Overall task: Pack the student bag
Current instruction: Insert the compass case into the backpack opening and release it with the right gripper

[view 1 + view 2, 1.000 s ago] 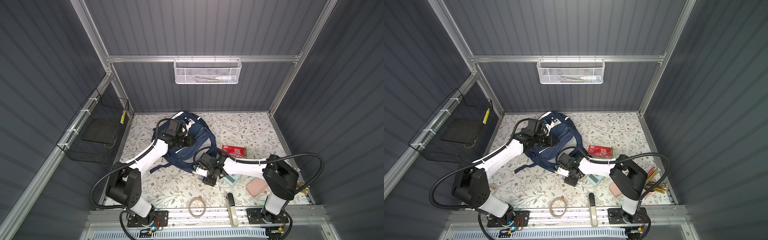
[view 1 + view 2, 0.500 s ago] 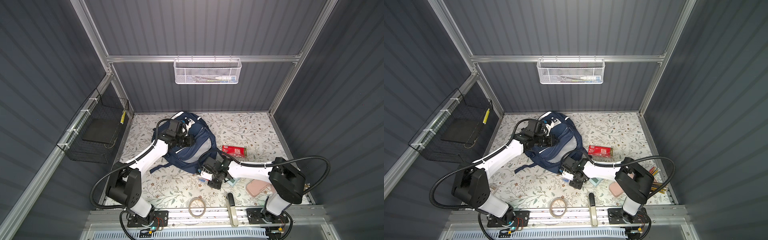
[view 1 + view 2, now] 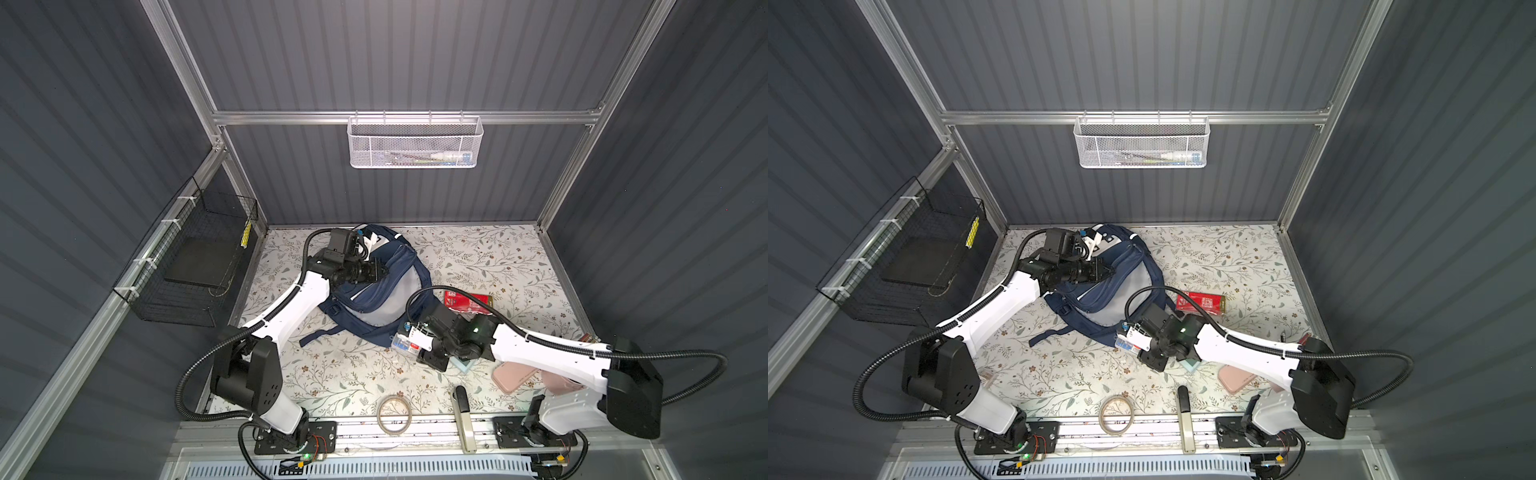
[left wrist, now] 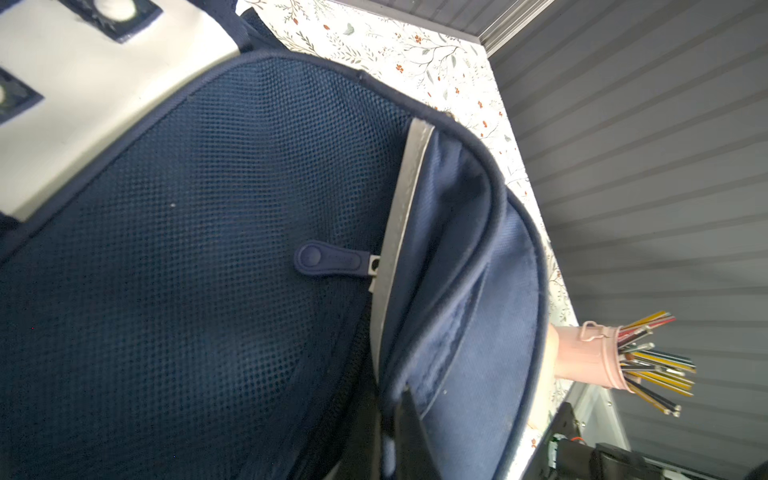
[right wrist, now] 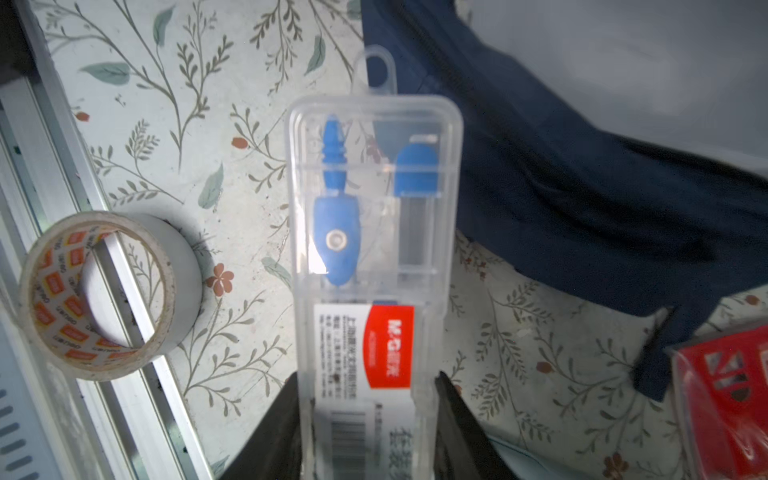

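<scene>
The student bag (image 3: 376, 301) (image 3: 1100, 301) lies at the back left of the floral table, navy with a pale inner lining showing. My left gripper (image 3: 384, 272) (image 3: 1109, 271) is shut on the edge of its opening; in the left wrist view the jaws (image 4: 390, 411) pinch navy fabric beside a grey stripe and a zip pull (image 4: 328, 259). My right gripper (image 3: 409, 338) (image 3: 1133, 338) (image 5: 368, 399) is shut on a clear plastic compass case (image 5: 374, 232) with a blue compass inside. The case's far end reaches the bag's lower edge (image 5: 582, 187).
A red packet (image 3: 467, 301) (image 5: 727, 399) lies right of the bag. A tape roll (image 3: 394, 415) (image 5: 104, 291) and a black-tipped cream tool (image 3: 460, 399) sit at the front rail. A pink pencil case (image 3: 515, 376) lies under the right arm, and a pink cup of pencils (image 4: 590, 353) sits at the right edge.
My right gripper's jaws have narrowed onto the clear case. The right arm's elbow has swung out toward the front right. The left arm has risen slightly.
</scene>
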Robot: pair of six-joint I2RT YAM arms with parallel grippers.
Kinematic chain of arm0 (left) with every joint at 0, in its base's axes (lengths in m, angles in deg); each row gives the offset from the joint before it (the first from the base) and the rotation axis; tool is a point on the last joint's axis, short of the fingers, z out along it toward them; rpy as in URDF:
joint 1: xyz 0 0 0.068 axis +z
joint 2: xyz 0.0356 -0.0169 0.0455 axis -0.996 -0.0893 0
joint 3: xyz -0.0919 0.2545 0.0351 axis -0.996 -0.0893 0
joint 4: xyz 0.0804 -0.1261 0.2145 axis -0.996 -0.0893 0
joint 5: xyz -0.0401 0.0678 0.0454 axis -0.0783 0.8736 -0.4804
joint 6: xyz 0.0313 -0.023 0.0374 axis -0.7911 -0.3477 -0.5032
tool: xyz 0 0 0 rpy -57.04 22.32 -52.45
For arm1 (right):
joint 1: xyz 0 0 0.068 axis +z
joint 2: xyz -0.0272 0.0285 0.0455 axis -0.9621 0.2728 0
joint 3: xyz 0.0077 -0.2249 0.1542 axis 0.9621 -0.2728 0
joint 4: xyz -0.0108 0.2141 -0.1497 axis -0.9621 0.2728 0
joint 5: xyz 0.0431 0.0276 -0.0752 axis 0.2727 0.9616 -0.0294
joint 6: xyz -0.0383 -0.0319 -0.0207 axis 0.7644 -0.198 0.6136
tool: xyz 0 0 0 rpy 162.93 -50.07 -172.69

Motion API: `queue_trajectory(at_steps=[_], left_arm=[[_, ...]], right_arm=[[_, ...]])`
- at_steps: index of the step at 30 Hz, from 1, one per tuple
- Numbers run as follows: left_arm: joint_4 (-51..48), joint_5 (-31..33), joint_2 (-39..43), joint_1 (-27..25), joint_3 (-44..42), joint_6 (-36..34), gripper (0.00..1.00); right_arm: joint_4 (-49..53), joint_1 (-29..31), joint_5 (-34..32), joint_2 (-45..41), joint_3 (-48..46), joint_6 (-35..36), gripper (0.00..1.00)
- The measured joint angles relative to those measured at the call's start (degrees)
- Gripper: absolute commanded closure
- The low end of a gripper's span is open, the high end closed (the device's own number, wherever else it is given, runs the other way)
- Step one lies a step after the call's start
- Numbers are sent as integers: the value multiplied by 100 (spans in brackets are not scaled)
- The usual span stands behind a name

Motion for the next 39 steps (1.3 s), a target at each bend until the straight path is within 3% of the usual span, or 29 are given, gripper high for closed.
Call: queue_trajectory(at_steps=[3, 9, 12, 18, 22, 27, 31, 35, 39], left_arm=[[-66, -76, 0, 57, 127, 90, 100], [-280, -138, 0, 74, 627, 223, 100], [-203, -151, 0, 136, 684, 337, 100], [-186, -267, -74, 146, 721, 450, 100], [-138, -306, -87, 144, 706, 509, 100], [330, -509, -87, 144, 280, 662, 100], [459, -673, -157, 136, 181, 664, 100], [568, -789, -214, 103, 83, 706, 100], [704, -815, -267, 94, -83, 706, 100]], right_arm=[[-9, -444, 15, 258, 520, -221, 66], [-31, -1045, -87, 1884, 2350, -1023, 66], [-33, -1126, -256, 2739, 3161, -1801, 64], [-382, -1259, -570, 3733, 3860, -3355, 64], [-695, -1429, -402, 4096, 4168, -4096, 49], [-916, -1526, -153, 4181, 4312, -4527, 36], [-988, -1580, 24, 4052, 4118, -4677, 32], [-1145, -1694, 170, 3499, 3353, -4684, 31], [-1211, -1873, 188, 2376, 2162, -4791, 28]])
